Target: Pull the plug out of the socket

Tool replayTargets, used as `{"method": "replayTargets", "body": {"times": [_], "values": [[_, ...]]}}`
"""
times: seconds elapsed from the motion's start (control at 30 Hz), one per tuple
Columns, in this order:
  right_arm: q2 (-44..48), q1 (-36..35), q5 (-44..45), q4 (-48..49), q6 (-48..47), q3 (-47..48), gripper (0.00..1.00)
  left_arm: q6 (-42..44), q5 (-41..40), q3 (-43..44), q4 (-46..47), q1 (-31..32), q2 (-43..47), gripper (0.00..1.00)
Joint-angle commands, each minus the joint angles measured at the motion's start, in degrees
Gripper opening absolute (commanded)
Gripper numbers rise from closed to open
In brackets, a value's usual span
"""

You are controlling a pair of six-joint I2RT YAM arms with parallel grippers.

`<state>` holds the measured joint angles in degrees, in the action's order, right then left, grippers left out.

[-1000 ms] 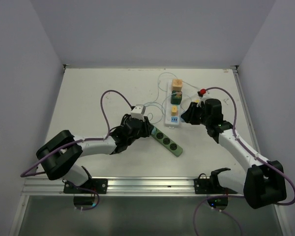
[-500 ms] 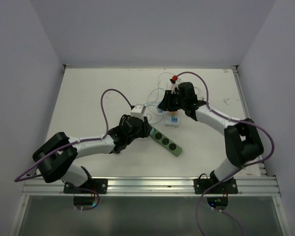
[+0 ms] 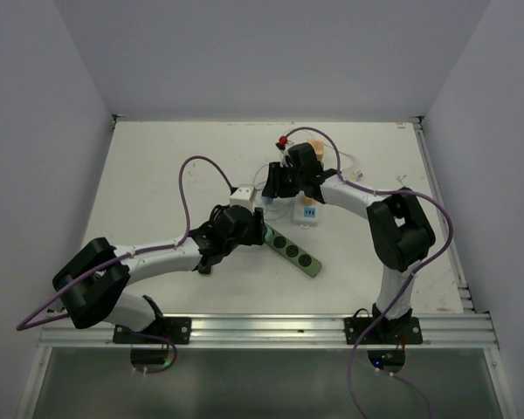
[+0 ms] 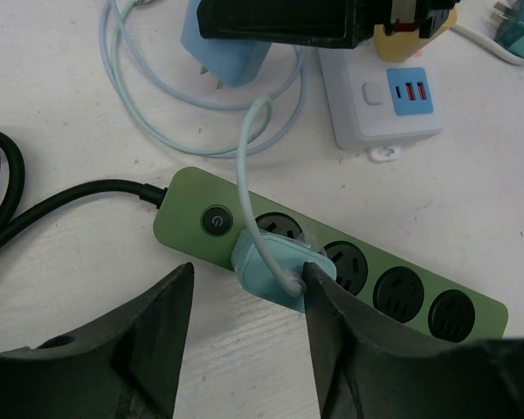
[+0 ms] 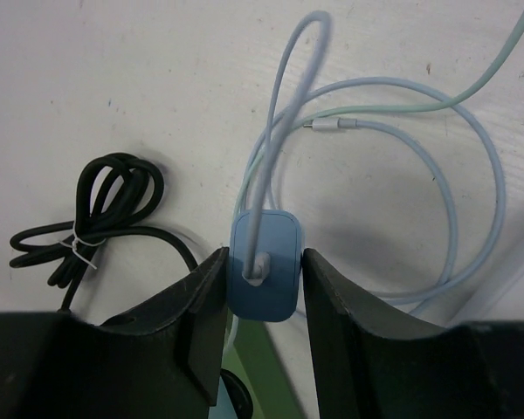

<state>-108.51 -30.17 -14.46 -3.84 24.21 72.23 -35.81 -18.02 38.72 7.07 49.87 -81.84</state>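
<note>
A green power strip [image 4: 367, 275] lies on the white table, also seen as the green strip [image 3: 295, 251] from above. A pale teal plug [image 4: 275, 266] sits in its first socket, beside the round switch. My left gripper [image 4: 249, 272] is open just below that plug, and its right finger [image 4: 349, 332] touches the plug's edge. My right gripper [image 5: 264, 271] is opening around a darker blue plug [image 5: 264, 281], above the table with its prongs free. In the left wrist view that blue plug [image 4: 227, 57] hangs beyond the strip.
A white power strip [image 4: 384, 96] with a blue USB panel and coloured plugs lies behind the green strip. Loose pale blue cables [image 5: 402, 175] loop over the table. A bundled black cord [image 5: 96, 209] lies left. A small white box [image 3: 242, 197] sits by the left gripper.
The right arm has swung left, from right of the white strip to the table left of it. The left arm has stayed at the green strip's end.
</note>
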Motion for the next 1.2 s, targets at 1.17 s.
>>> {"method": "replayTargets", "body": {"times": [1.17], "values": [[36.53, -11.74, 2.59, -8.55, -15.76, -21.25, 0.54, -1.26, -8.69, -2.86, -21.21, -1.26, 17.95, 0.85]]}}
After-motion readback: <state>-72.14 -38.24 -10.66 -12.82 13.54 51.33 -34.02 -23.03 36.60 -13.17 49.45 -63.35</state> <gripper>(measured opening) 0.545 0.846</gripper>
